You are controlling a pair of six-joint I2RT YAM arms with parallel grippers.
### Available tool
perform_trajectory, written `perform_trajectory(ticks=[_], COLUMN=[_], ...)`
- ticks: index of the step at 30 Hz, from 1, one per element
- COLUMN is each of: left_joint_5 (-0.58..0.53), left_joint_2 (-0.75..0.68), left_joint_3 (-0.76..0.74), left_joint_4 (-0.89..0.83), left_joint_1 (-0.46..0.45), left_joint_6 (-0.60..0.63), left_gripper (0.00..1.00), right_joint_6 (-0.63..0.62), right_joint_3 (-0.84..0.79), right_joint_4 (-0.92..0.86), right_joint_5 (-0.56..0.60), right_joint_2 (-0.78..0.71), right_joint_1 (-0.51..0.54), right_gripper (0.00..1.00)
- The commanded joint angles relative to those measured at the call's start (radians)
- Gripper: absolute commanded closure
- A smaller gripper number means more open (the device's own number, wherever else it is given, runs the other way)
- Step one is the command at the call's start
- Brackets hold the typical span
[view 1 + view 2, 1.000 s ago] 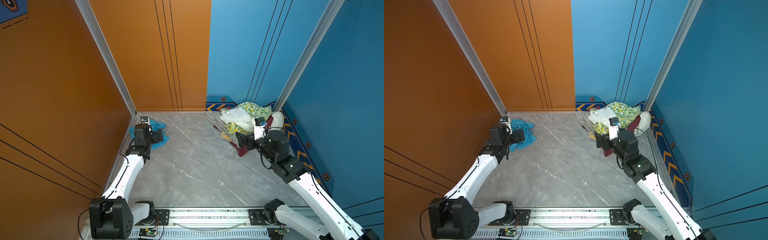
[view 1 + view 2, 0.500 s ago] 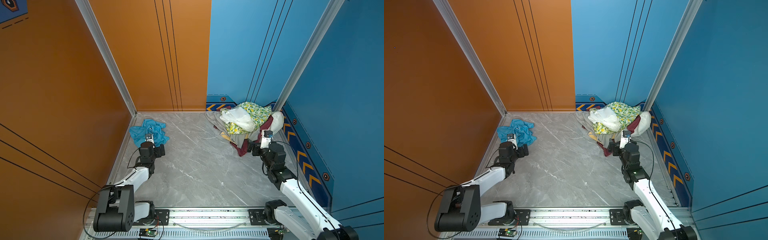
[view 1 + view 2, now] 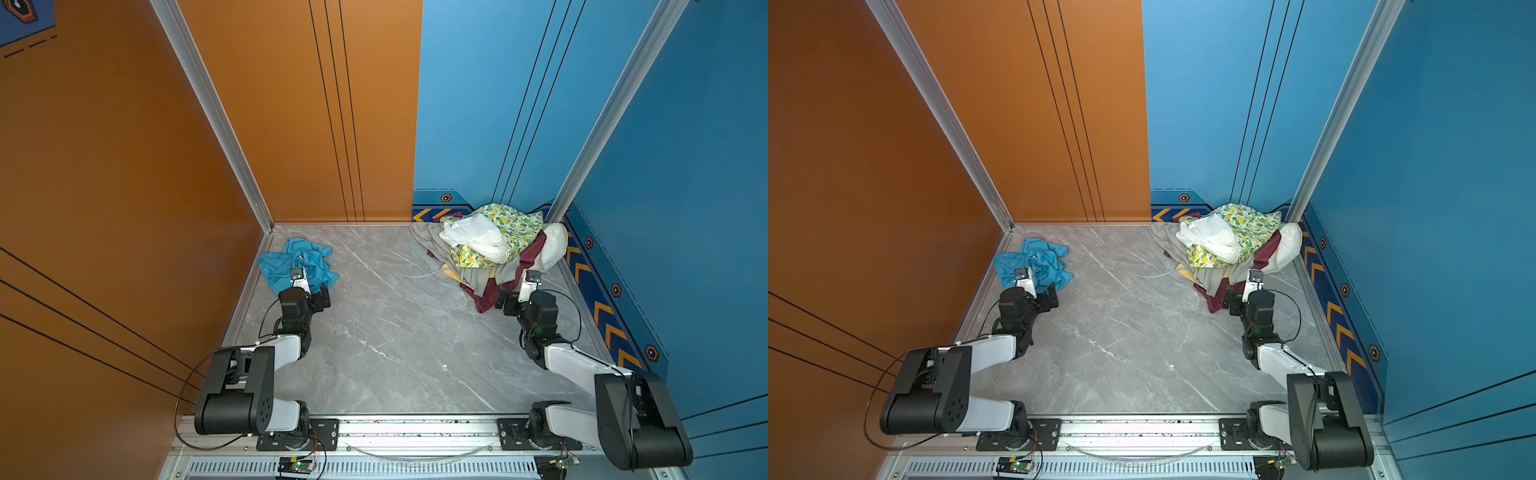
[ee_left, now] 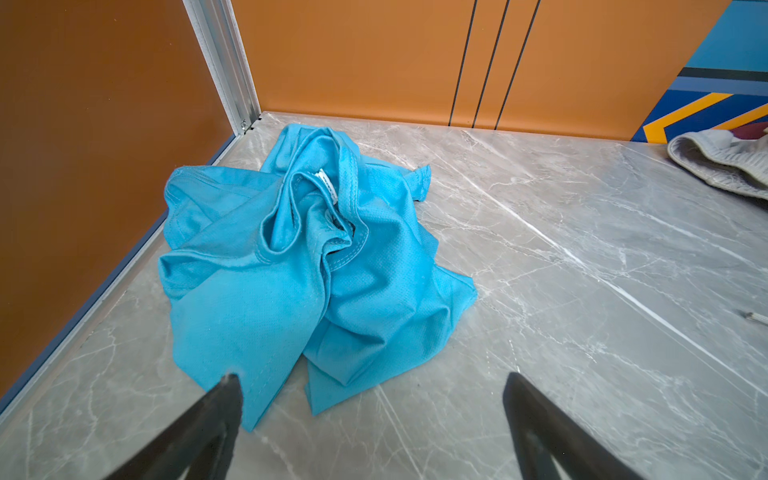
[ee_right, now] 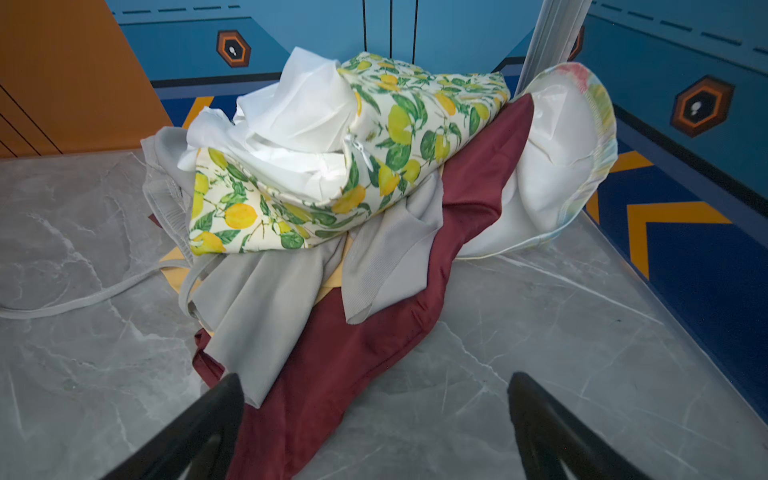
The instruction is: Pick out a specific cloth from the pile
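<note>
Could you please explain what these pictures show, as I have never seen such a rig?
Two robot arms stand at the near edge of a grey marbled table. Two pictures look down from overhead; the other two come from cameras on the wrists. A sky-blue T-shirt lies crumpled alone by the orange wall, in front of the left tool. A pile of lemon-print, white, grey and maroon fabrics sits at the far right, before the right tool. Both tools are open and hold nothing.
</note>
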Motion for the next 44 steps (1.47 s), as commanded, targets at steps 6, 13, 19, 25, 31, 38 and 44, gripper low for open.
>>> perform_trajectory(ticks=[6, 13, 19, 25, 31, 38, 44], left_joint_5=[-0.093, -0.1, -0.122, -0.143, -0.143, -0.142, -0.143], left_joint_2=[0.126, 0.139, 0.139, 0.138, 0.137, 0.137, 0.137], left_joint_3=[-0.051, -0.018, -0.019, -0.02, -0.02, -0.02, -0.019], left_joint_4=[0.225, 0.186, 0.186, 0.187, 0.187, 0.187, 0.187], left_joint_1=[-0.062, -0.06, -0.067, -0.078, -0.079, -0.079, -0.078], left_joint_6=[0.048, 0.053, 0.057, 0.064, 0.065, 0.064, 0.063], left_gripper=[0.02, 0.02, 0.02, 0.02, 0.02, 0.02, 0.02], right_joint_6=[0.0, -0.029, -0.008, -0.011, -0.011, -0.01, -0.01], right_joint_3=[-0.052, 0.039, 0.047, 0.044, 0.043, 0.051, 0.046], right_joint_4=[0.369, 0.259, 0.24, 0.245, 0.244, 0.232, 0.239], right_joint_5=[0.013, -0.017, -0.039, -0.03, -0.027, -0.032, -0.03], right_joint_2=[0.202, 0.263, 0.264, 0.261, 0.261, 0.263, 0.261], right_joint_1=[-0.037, -0.018, -0.043, -0.038, -0.035, -0.04, -0.038], right_gripper=[0.0, 0.0, 0.0, 0.0, 0.0, 0.0, 0.0])
